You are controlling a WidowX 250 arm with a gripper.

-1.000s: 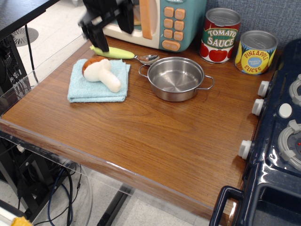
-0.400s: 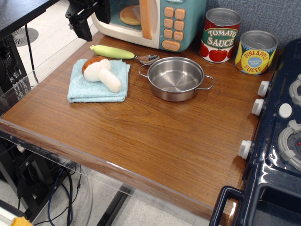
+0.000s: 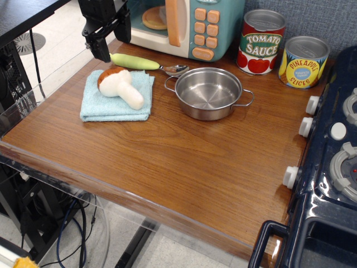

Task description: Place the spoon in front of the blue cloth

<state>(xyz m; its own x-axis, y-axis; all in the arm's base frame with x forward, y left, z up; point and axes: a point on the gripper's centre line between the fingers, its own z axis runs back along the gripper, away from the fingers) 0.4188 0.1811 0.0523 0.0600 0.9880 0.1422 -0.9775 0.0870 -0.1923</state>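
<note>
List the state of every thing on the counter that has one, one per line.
spoon: lying flat behind the cloth, not held
blue cloth: folded, mushroom on it
mushroom: on its side
steel pot: upright, empty
tomato sauce can: upright
pineapple can: upright
gripper: above the handle end; open

Pincer [image 3: 104, 43] low, pointing down

I see a glossy wood table [image 3: 167, 162], shiny steel pot [image 3: 208, 93], and nubby terry blue cloth [image 3: 111, 103].
</note>
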